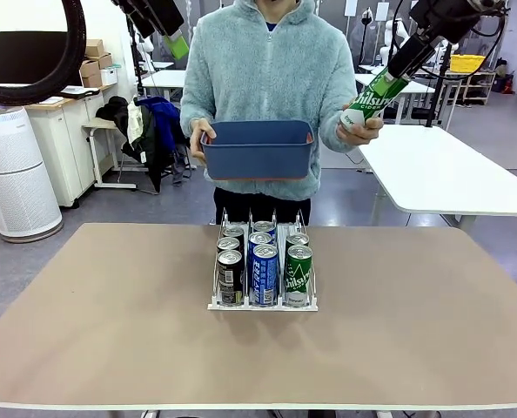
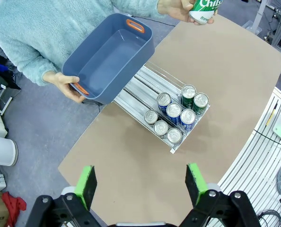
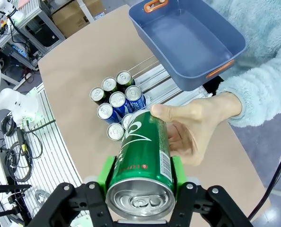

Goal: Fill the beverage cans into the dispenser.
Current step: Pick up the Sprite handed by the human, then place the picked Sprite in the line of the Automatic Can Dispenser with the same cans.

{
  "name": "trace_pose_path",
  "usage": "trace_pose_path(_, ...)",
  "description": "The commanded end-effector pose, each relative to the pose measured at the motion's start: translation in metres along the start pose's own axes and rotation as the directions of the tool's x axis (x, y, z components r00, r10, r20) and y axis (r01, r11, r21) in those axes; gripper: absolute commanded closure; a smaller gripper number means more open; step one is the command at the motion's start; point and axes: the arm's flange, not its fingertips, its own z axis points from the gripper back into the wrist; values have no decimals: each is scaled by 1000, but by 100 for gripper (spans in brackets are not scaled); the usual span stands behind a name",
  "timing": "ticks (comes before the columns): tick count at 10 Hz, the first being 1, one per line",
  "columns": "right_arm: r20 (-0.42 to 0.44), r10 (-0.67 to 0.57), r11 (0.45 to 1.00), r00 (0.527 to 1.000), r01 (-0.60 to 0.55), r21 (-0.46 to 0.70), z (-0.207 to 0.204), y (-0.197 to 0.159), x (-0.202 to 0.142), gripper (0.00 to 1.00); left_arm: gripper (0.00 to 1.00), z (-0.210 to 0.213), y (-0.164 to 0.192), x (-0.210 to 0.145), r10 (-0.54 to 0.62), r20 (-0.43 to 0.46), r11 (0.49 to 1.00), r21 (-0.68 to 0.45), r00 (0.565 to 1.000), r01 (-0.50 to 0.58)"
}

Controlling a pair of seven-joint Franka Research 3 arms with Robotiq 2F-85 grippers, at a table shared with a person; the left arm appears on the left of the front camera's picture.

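The white-and-clear dispenser [image 1: 217, 305] stands mid-table with several cans in its three lanes: dark ones [image 1: 230, 277] left, blue ones [image 1: 265, 274] in the middle, green ones [image 1: 298, 274] right. High at the far right, my right gripper [image 1: 398, 68] is shut on a green can [image 1: 370, 97]. The person's hand [image 1: 360, 131] grips that can's lower end. The right wrist view shows this green can [image 3: 145, 161] between my green pads [image 3: 105, 171], with the hand [image 3: 192, 127] on its far end. My left gripper [image 2: 141, 184] hangs open and empty, high to the left of the dispenser [image 2: 136, 90].
The person at the far edge holds an empty dark blue bin [image 1: 258, 150] in the other hand, above and behind the dispenser. That same bin [image 2: 109, 59] appears in the left wrist view. Bare tabletop [image 1: 415, 313] lies on both sides of the rack.
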Motion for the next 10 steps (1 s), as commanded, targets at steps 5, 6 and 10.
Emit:
trace_pose_path(5,-2,6,1000,1000,-6,-18,1,0,1,100,0,0,0,-2,4,3,1000,3,1000,-4)
trace_pose_path(6,-2,6,1000,1000,-6,-18,1,0,1,100,0,0,0,-2,4,3,1000,3,1000,-4)
trace_pose_path(10,-2,6,1000,1000,-6,-18,1,0,1,100,0,0,0,-2,4,3,1000,3,1000,-4)
